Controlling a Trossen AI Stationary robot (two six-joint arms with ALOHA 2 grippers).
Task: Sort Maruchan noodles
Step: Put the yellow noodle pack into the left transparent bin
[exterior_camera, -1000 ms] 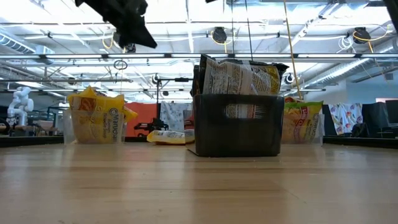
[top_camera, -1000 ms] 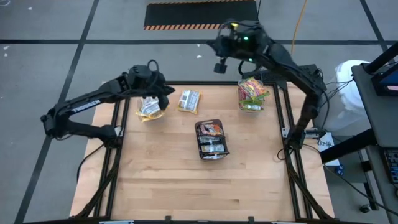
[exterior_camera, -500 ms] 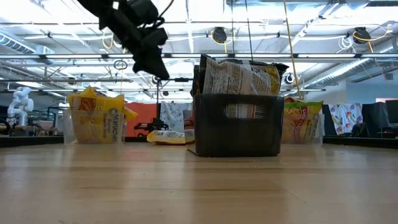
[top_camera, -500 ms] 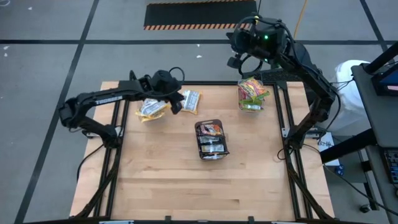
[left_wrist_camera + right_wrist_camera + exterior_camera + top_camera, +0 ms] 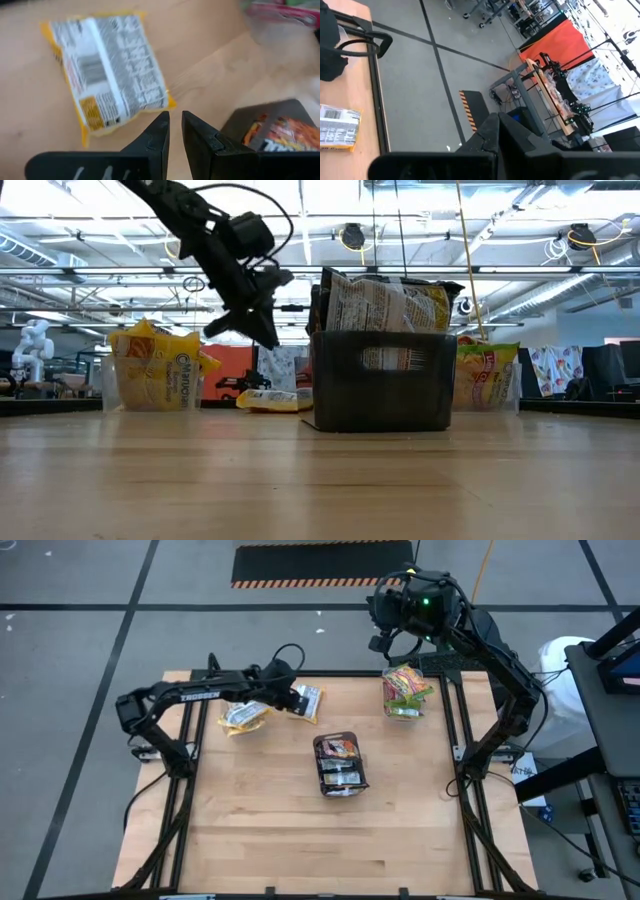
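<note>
Left claw [image 5: 296,700] above loose flat yellow plastic noodle packet [image 5: 305,702] at far side of pale wooden worktop [image 5: 300,830]; dark fingers [image 5: 155,137] stand narrowly apart, holding nothing. Packet lies printed back up, glossy, partly hidden by arm from above. Clear plastic tub of yellow packets [image 5: 152,367] just left of it. Dark grey rectangular tray [image 5: 385,385] mid-worktop holds upright crinkled brown packets [image 5: 385,302], lower halves hidden. Clear tub of green-edged pink packets [image 5: 405,692] far right, half hidden behind tray in low view. Right claw [image 5: 496,131] raised beyond far edge, pinched closed, empty.
</note>
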